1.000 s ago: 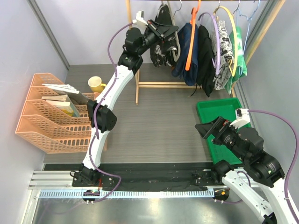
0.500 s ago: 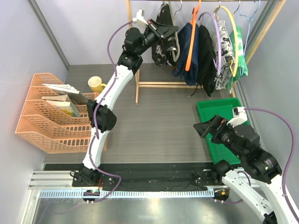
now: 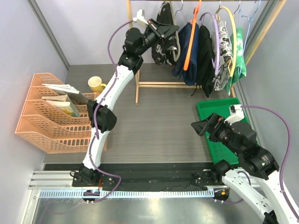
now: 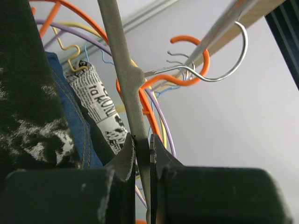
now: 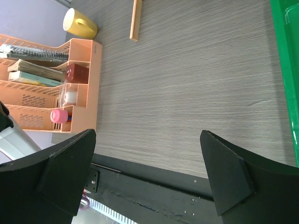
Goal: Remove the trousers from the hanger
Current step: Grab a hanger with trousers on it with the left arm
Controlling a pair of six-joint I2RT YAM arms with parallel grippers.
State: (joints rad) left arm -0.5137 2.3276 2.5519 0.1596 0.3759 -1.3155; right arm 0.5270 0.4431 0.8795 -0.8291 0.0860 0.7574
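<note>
Pinching the grey hanger [image 4: 119, 56], the left gripper [image 4: 142, 147] seemingly steadies the marbled trousers [image 4: 28, 121] for removal, while the right gripper [image 5: 147, 135] hovers spread.

Newspaper-print trousers [image 4: 96, 109]: through my left wrist camera I am seeing bold black letters on white cloth, just left of the grey hanger [image 4: 120, 56].
Largest letters: I am reading something like "ta" above "KOU", though not with certainty.
Smaller print: I am finding it too fine to read.
Same cloth from above [image 3: 224, 44]: the print is blurring into speckle.
Books [image 5: 32, 70] in the orange trays [image 5: 84, 79]: I am making out no titles.
</note>
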